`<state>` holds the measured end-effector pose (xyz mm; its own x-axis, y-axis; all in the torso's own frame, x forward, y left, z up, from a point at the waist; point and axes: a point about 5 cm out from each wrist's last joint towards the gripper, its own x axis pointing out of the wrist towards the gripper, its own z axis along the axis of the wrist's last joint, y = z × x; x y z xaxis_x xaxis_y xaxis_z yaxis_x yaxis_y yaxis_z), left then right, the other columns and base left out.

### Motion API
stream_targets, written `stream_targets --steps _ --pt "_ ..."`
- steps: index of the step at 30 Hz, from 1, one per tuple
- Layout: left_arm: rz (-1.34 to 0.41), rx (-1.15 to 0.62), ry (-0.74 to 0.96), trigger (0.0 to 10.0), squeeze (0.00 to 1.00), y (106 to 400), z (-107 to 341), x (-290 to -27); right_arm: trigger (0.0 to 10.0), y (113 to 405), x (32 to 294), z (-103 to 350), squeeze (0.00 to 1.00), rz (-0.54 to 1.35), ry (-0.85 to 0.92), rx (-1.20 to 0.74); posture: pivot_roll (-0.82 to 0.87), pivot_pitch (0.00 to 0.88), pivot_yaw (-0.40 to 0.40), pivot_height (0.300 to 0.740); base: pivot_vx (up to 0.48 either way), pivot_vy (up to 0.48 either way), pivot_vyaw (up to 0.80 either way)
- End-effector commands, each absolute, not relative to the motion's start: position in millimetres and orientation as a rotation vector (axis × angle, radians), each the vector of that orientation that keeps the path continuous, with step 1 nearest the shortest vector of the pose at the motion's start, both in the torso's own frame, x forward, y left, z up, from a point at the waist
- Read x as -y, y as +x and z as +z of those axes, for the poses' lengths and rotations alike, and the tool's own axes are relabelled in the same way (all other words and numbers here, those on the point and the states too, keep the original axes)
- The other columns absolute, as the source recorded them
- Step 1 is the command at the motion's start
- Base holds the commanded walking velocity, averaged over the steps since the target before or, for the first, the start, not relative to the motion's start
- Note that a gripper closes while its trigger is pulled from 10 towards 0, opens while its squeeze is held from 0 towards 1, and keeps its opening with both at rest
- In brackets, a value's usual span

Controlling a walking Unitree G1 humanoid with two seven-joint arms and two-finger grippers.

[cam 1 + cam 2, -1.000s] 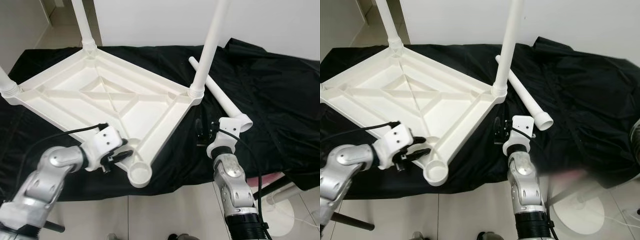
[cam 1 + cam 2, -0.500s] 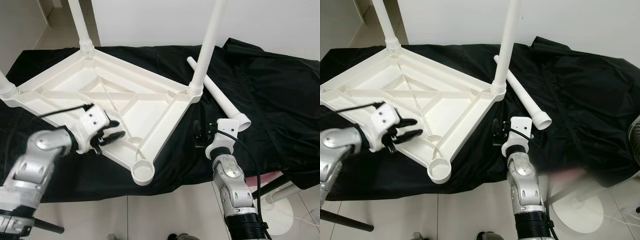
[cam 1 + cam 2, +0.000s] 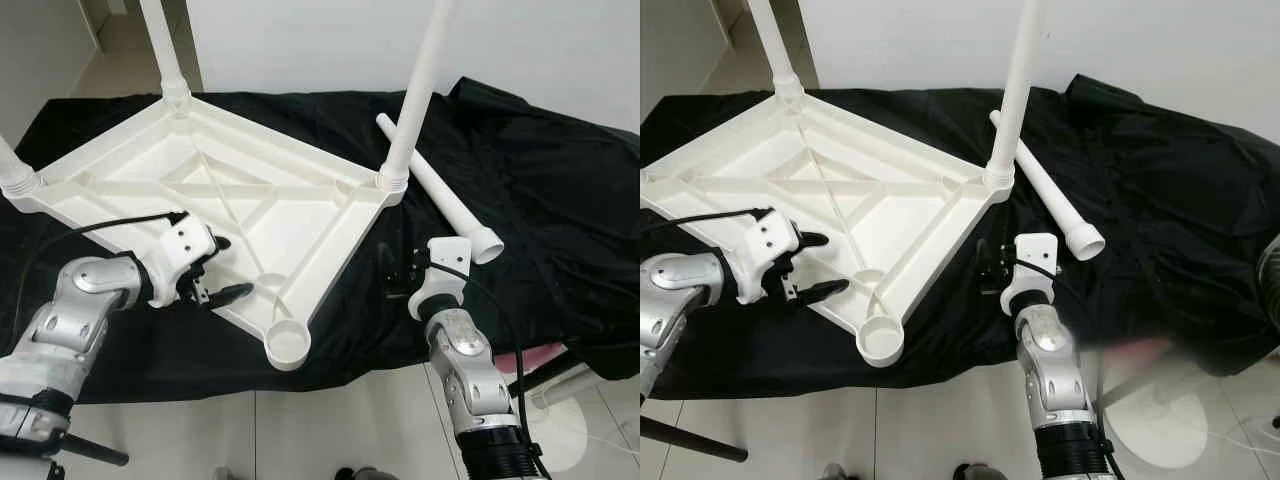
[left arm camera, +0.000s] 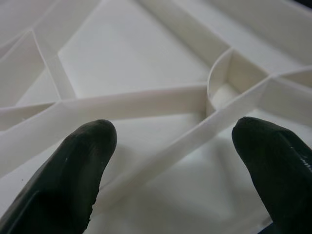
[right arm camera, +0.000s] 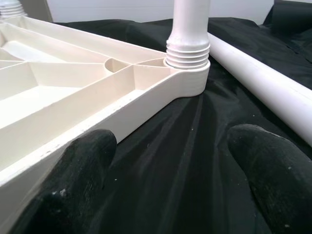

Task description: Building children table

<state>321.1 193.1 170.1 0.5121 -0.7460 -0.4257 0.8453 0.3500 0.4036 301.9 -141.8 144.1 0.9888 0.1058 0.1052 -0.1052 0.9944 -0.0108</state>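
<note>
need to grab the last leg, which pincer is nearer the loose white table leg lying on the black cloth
Right. The right pincer hovers over the cloth beside the loose leg's open end. The left pincer is across the upturned tabletop, at its near edge.

The three legs screwed into the tabletop (image 3: 215, 200) are cut off by the picture's edge, so their upper ends cannot be seen. A black cloth (image 3: 540, 200) hides the desk completely. Nearer than the loose leg (image 3: 440, 195), a white round base (image 3: 1160, 430) on the floor is blurred.
</note>
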Motion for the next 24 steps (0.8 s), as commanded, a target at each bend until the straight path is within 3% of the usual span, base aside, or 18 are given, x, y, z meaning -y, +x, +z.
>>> stream_targets --steps 1,17,24 --pt "-1.134 -0.232 0.676 10.0 0.00 318.8 164.6 -192.1 10.0 300.5 142.5 142.5 0.00 0.116 -0.011 0.104 -0.05 0.066 -0.015 0.740 0.000 0.000 0.00" --pt "-1.133 -0.357 0.803 10.0 0.00 350.1 155.2 -183.1 10.0 304.7 141.4 147.3 0.00 0.138 -0.029 0.120 -0.06 0.075 -0.002 0.740 0.000 0.000 0.00" --pt "-1.179 -0.435 0.779 10.0 0.00 353.6 152.5 -183.6 10.0 304.6 140.6 148.2 0.00 0.135 -0.034 0.125 -0.07 0.087 0.015 0.740 0.000 0.000 0.00"
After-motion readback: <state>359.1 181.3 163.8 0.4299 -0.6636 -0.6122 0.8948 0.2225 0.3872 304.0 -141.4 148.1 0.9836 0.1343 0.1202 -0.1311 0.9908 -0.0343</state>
